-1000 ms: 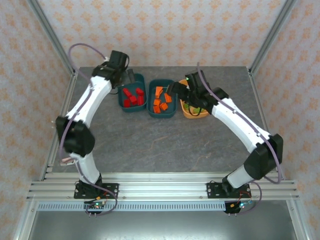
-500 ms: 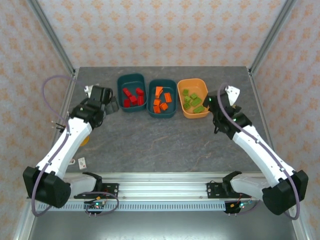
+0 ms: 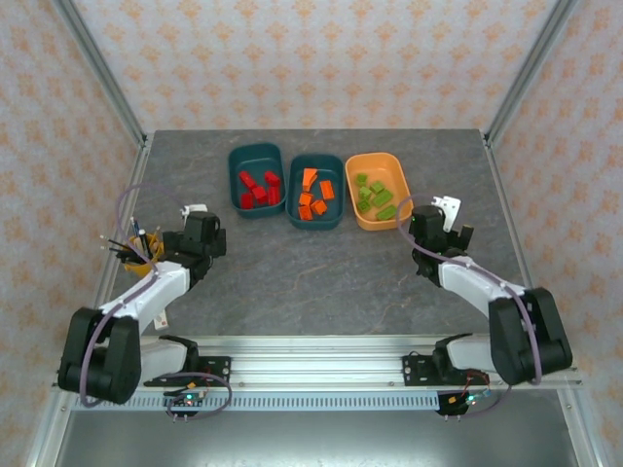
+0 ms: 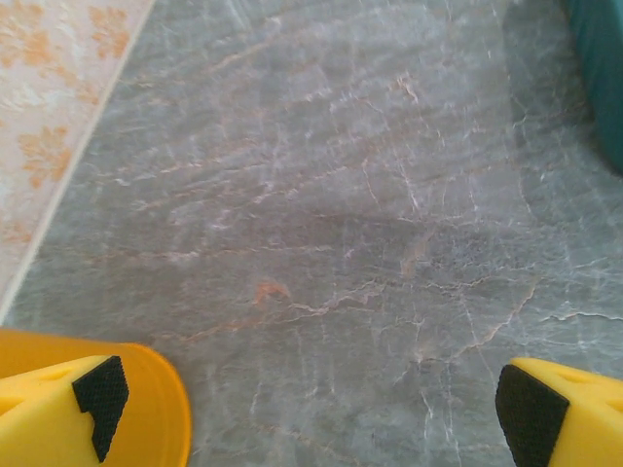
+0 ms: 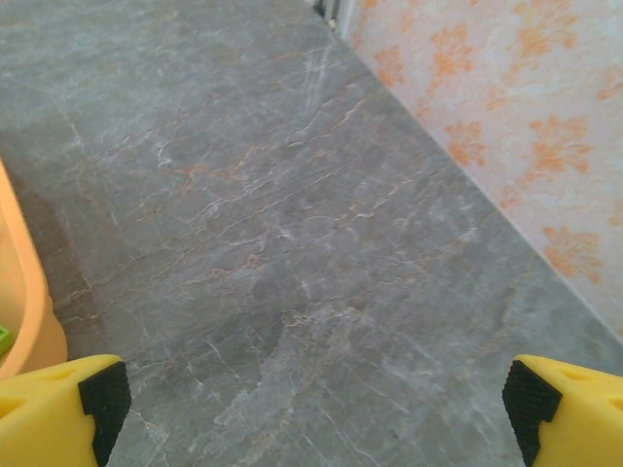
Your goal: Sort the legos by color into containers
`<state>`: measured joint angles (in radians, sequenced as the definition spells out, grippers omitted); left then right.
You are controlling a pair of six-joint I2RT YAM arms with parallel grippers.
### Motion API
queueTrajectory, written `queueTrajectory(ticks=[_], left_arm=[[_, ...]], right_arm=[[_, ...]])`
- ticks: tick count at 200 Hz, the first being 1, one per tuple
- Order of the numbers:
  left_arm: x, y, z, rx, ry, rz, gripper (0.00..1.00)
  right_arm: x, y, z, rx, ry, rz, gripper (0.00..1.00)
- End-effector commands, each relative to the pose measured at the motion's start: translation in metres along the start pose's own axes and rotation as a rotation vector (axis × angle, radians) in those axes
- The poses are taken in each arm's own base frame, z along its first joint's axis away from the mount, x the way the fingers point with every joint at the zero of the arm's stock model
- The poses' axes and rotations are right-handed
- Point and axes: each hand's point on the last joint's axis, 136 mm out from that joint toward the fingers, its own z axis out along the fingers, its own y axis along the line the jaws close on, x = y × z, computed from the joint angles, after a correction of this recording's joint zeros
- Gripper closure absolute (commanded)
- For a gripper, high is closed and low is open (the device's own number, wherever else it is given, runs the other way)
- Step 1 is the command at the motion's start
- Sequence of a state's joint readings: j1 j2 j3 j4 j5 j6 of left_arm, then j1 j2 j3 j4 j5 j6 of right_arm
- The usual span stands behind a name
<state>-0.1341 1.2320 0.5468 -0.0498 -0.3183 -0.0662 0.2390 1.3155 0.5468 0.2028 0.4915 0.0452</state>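
Note:
Three tubs stand in a row at the back of the table. The left teal tub (image 3: 255, 148) holds red legos (image 3: 258, 188). The middle teal tub (image 3: 315, 158) holds orange legos (image 3: 313, 199), and the orange tub (image 3: 389, 167) holds light green legos (image 3: 375, 197). My left gripper (image 3: 207, 236) is low over bare table, left of and nearer than the tubs. It is open (image 4: 311, 413) and empty, with a teal tub wall (image 4: 605, 78) at the upper right. My right gripper (image 3: 429, 222) sits just right of the orange tub (image 5: 24, 302), also open (image 5: 316, 409) and empty.
A yellow pen cup (image 3: 146, 255) with pens stands by the left arm; its rim (image 4: 165, 409) is close behind my left finger. The patterned side walls (image 4: 49, 97) (image 5: 526, 117) border the table. Aluminium rails (image 3: 311, 355) run along the near edge.
Both arms have pulled back from over the tubs toward the near edge and folded low. The left gripper now sits by the pen cup, the right beside the orange tub.

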Motion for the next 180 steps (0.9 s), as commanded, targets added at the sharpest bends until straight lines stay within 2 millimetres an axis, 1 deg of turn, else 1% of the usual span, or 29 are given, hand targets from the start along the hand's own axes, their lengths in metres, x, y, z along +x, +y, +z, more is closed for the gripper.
queueTrajectory(ticks=[1,19,36,42,53,67,75,84,102,130,138,147,158,169,180], left_arm=[[-0.032,-0.009,0.016,0.065,-0.12,-0.038,0.0],[-0.048,-0.016,0.027,0.126,-0.179,-0.058,0.0],[-0.062,-0.017,0.039,0.17,-0.206,-0.087,0.0],[-0.063,-0.016,0.044,0.182,-0.185,-0.106,0.0],[-0.063,-0.023,0.049,0.234,-0.158,-0.106,0.0],[-0.064,-0.029,0.04,0.268,-0.212,-0.101,0.0],[-0.063,-0.024,0.034,0.247,-0.243,-0.11,0.0],[-0.062,-0.017,0.027,0.224,-0.28,-0.131,0.0],[-0.058,-0.005,0.023,0.169,-0.296,-0.154,0.0],[-0.051,0.001,0.016,0.138,-0.299,-0.163,0.0],[-0.052,0.0,0.015,0.146,-0.303,-0.168,0.0],[-0.053,-0.002,0.019,0.162,-0.289,-0.154,0.0],[-0.061,-0.002,0.027,0.17,-0.28,-0.15,0.0],[-0.06,-0.001,0.042,0.194,-0.207,-0.166,0.0],[-0.06,-0.005,0.048,0.206,-0.17,-0.149,0.0]], right_arm=[[-0.018,0.02,0.014,-0.102,-0.089,0.047,0.0],[-0.015,0.022,0.025,-0.123,-0.085,0.017,0.0],[-0.02,0.019,0.033,-0.164,-0.11,0.039,0.0],[-0.017,0.015,0.037,-0.167,-0.091,0.069,0.0],[-0.012,0.008,0.043,-0.183,-0.095,0.124,0.0],[-0.002,0.007,0.045,-0.212,-0.12,0.153,0.0],[0.001,0.008,0.044,-0.227,-0.145,0.154,0.0],[0.005,0.007,0.043,-0.223,-0.122,0.145,0.0],[0.003,0.005,0.044,-0.208,-0.128,0.153,0.01],[0.002,0.005,0.045,-0.206,-0.129,0.153,0.01],[0.003,0.005,0.045,-0.203,-0.125,0.152,0.01],[0.003,0.005,0.045,-0.203,-0.126,0.151,0.01],[0.003,0.005,0.045,-0.203,-0.125,0.151,0.01],[0.003,0.005,0.045,-0.203,-0.124,0.151,0.01],[0.002,0.005,0.045,-0.203,-0.127,0.152,0.01]])
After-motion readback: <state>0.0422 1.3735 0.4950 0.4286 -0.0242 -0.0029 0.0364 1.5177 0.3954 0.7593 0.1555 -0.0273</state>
